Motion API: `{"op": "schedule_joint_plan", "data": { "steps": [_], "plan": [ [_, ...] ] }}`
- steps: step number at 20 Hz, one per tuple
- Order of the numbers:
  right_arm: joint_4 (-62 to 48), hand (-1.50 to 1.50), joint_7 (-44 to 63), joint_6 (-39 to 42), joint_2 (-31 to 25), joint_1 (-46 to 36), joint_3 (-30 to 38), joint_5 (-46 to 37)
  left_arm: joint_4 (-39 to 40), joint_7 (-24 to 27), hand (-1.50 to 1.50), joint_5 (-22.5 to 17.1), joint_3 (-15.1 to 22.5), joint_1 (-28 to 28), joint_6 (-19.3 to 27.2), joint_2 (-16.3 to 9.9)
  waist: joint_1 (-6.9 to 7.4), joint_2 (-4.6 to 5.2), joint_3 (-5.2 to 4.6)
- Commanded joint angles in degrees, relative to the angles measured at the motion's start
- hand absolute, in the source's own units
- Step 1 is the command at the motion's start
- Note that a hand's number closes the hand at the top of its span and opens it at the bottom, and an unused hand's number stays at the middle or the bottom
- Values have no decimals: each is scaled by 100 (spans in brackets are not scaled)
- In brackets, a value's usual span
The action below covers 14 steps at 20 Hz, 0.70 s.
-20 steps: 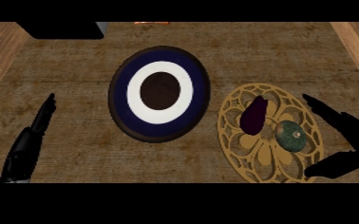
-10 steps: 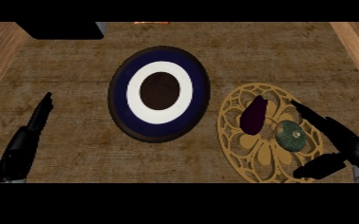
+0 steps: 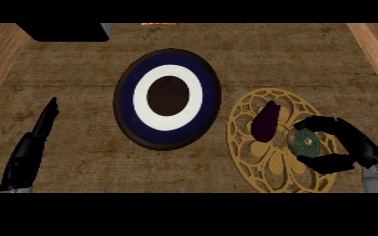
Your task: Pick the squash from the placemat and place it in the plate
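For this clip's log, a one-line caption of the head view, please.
Right hand curls around the green squash on the placemat, beside an eggplant; plate waits.

The counter (image 3: 88, 50) was a rough brown surface with a wood-grain look, filling most of the view. Lighter wood strips (image 3: 365, 37) ran along both side edges. A black box (image 3: 66, 31) sat at the far left corner, and a small orange thing (image 3: 159, 24) showed at the far edge. Light was dim and even.

Kitchen counter, wooden top (image 3: 88, 70), ringed plate (image 3: 127, 105), gold placemat (image 3: 255, 172) with vegetables
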<state>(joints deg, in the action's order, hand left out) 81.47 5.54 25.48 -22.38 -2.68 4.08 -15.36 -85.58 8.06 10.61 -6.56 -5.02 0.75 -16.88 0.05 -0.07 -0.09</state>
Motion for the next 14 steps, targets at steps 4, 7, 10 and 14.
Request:
{"op": "schedule_joint_plan", "data": {
  "steps": [4,7,10,14],
  "plan": [
    [-1459,150,-891,-278,-131,-1347,-307,-918,-47,-76,0,25,-38,136,-156,-6,227,64,22],
    [-1673,150,-1034,-222,-530,-2088,-668,-1491,-120,-37,0,186,312,280,-172,149,638,203,38],
    [-2304,150,-1616,-303,-757,-2549,-895,-1895,-94,-48,0,248,466,388,-139,291,729,262,47],
    [-3302,150,-2097,-1161,-629,-3202,-798,-2275,0,-11,0,156,287,546,-257,96,717,259,47]
  ]
}}
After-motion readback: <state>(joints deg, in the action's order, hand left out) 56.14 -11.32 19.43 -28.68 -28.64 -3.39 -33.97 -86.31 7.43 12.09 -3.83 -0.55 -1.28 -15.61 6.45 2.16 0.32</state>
